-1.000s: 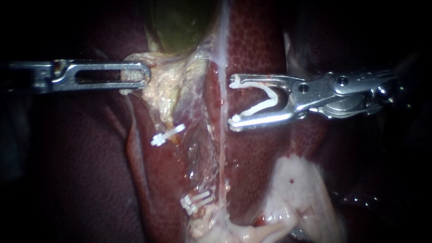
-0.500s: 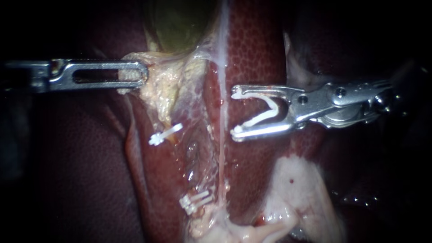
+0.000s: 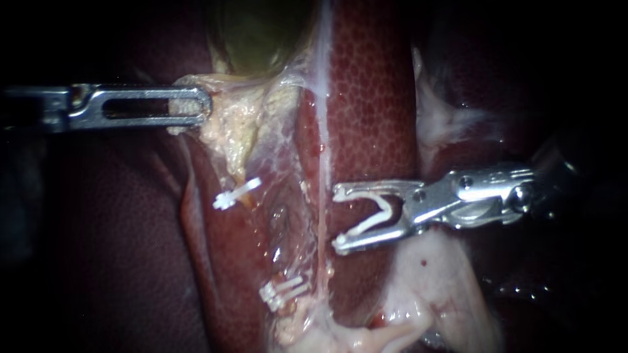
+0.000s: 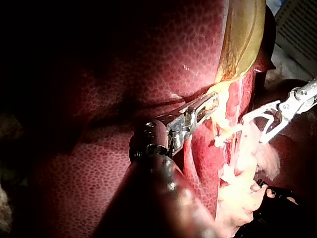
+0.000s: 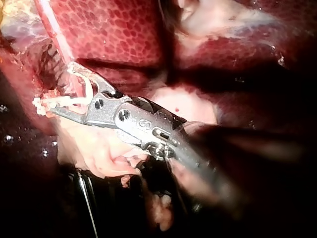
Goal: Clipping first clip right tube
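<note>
Jaws: left instrument (image 3: pixel 196 108) clamps gallbladder (image 3: pixel 261 33), right instrument (image 3: pixel 337 218) holds one open clip (image 3: pixel 364 226), three placed clips (image 3: pixel 235 194) nearby.

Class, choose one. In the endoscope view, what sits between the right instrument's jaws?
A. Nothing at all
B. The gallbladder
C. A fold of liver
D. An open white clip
D: the right instrument carries an open white clip, with one arm of the clip lying along each jaw.
</note>
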Controlling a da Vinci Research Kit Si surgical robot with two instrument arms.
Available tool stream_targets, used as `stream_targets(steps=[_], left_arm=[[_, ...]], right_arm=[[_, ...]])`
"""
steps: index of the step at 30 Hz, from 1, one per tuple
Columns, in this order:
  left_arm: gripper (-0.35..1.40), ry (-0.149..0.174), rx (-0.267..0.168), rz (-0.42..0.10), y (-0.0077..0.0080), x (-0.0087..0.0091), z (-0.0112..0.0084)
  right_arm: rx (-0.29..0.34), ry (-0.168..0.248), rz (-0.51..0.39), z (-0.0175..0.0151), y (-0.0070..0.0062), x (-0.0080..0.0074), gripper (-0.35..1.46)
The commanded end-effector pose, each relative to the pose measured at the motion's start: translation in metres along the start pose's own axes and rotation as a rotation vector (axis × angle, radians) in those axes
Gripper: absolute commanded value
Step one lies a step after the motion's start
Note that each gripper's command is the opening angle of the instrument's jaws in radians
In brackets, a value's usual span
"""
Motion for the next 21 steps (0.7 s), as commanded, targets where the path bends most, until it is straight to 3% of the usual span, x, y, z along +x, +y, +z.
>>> stream_targets(steps=[1,21], left_arm=[[-0.35,-0.001,-0.002,0.000,0.0000,0.0000,0.0000],[-0.35,-0.002,-0.004,-0.001,0.0000,0.0000,-0.0003]], right_arm=[[0.006,-0.003,0.003,0.0003,0.0000,-0.0003,0.53],[0.010,-0.048,0.055,0.0039,0.0008,-0.0042,0.54]])
